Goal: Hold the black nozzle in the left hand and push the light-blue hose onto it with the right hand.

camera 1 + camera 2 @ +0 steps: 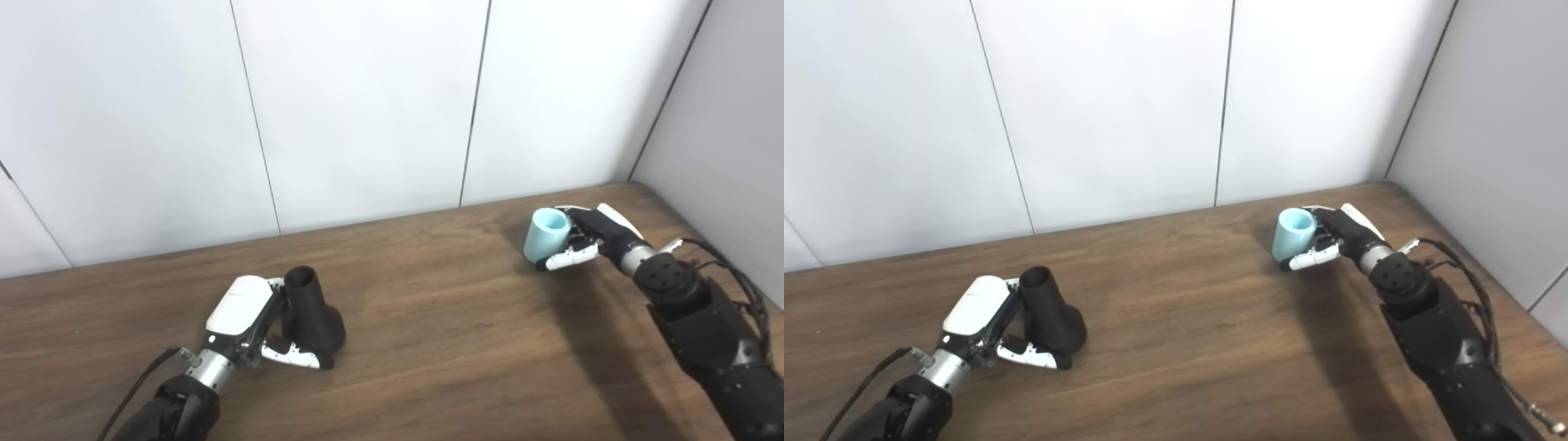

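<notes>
Spanning the whole lower scene: a dark wooden table (441,343), meeting white wall panels (367,104) at its far edge and right side. Reaching in from the bottom right, a black arm (710,331) with loose cables along its outer side. Standing upright at the left on its flared base, narrow open end up: the black nozzle (312,312). Wrapping around it from the left, the left hand (257,324), fingers curling across the base, seemingly gripping, though contact behind is hidden. Sitting well apart at the far right, mouth facing up and toward the camera: the short light-blue hose (544,235). Closing on it from the right, the right hand (588,240), fingers underneath; whether lifting it clear of the table is unclear.
</notes>
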You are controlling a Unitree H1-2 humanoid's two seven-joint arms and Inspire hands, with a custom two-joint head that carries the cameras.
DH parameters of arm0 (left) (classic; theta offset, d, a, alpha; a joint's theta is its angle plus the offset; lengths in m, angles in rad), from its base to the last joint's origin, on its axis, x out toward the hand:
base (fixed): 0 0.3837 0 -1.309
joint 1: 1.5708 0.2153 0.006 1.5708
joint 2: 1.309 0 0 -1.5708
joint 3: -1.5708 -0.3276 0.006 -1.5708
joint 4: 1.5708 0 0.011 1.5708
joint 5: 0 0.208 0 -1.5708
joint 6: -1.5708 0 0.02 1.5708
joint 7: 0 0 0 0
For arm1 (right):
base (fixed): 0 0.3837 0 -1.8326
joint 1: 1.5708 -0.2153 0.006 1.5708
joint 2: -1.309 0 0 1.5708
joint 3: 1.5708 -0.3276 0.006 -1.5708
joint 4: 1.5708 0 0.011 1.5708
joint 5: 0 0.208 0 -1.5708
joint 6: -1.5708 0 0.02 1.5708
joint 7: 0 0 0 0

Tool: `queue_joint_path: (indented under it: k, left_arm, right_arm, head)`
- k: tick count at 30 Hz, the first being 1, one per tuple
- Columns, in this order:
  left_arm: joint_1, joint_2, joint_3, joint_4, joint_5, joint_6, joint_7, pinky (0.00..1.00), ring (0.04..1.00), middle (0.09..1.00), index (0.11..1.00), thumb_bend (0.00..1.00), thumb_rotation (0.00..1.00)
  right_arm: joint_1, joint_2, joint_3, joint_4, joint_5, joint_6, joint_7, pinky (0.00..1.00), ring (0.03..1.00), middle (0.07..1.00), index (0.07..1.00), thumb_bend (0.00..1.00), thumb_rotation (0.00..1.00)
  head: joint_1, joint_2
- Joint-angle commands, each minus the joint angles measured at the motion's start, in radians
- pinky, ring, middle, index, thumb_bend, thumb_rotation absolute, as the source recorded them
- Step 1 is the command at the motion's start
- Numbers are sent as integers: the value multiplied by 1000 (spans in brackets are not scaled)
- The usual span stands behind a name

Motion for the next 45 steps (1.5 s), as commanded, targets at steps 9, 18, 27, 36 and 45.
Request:
queue_joint_path:
  k: [9,18,27,36,45]
  left_arm:
    - [160,14,-49,58,22,22,-80,530,579,431,509,523,0]
    - [157,13,-52,63,27,23,-84,558,591,441,509,524,0]
    - [158,10,-52,51,22,33,-104,569,596,442,507,525,0]
    - [163,-6,-55,36,28,50,-106,552,580,436,508,524,0]
    - [173,-31,-69,-1,42,78,-113,525,569,445,508,525,0]
  right_arm:
    - [-36,12,-14,82,-80,-250,-217,510,529,515,469,525,0]
    - [-28,8,-9,67,-80,-266,-206,529,535,519,464,526,0]
    - [-33,50,-9,-171,-58,-165,-142,641,593,523,466,526,0]
    - [-137,99,59,-402,-11,-33,23,545,533,519,466,527,5]
    - [-263,196,154,-501,-17,179,127,660,640,520,469,526,1]
  head:
    - [7,10]
    - [22,15]
    - [59,29]
    - [167,46]
    - [316,62]
